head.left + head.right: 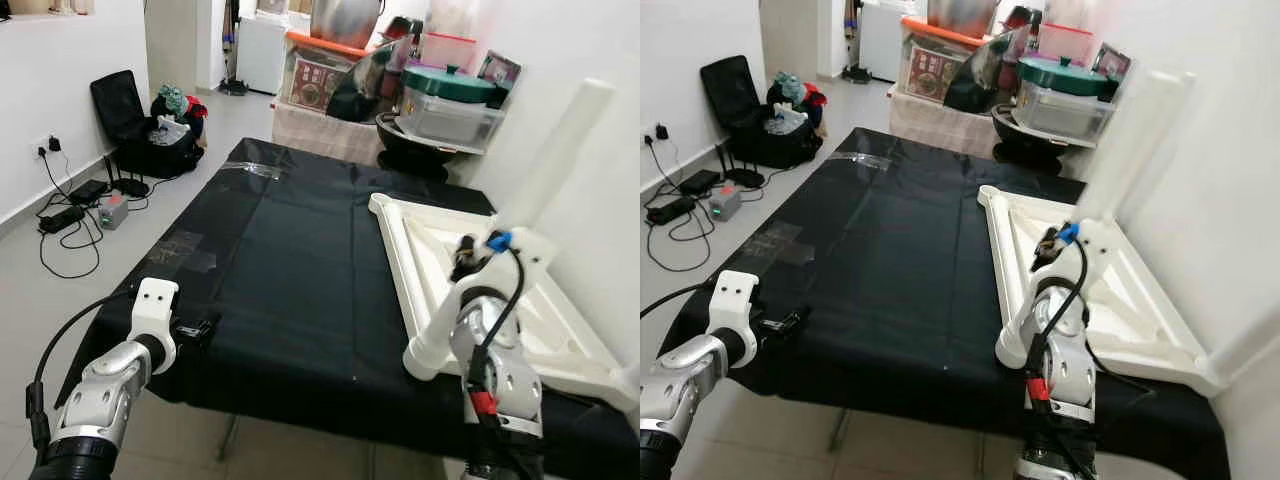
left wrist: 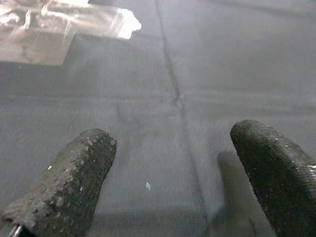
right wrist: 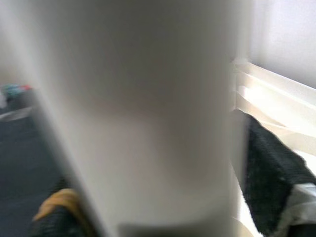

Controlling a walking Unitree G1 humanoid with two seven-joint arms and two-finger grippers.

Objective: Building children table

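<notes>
A white children's tabletop (image 1: pixel 405 245) lies upside down on the right part of a table covered in black cloth (image 1: pixel 290 260). My right gripper (image 1: pixel 468 262) is shut on a long white table leg (image 1: pixel 555 160), which slants up from the tabletop's near edge towards the wall. In the right wrist view the leg (image 3: pixel 148 108) sits between the black fingers (image 3: pixel 269 168). My left gripper (image 1: pixel 200 328) hovers open just above the cloth at the front left edge, with nothing between its fingers (image 2: pixel 79 173).
Storage boxes, pots and a green-lidded bin (image 1: pixel 450 100) crowd the far end. A black bag (image 1: pixel 135 130) and a power strip with cables (image 1: pixel 75 215) lie on the floor at left. A white wall (image 1: pixel 600 200) runs close along the right. Clear tape (image 1: pixel 185 250) patches the cloth.
</notes>
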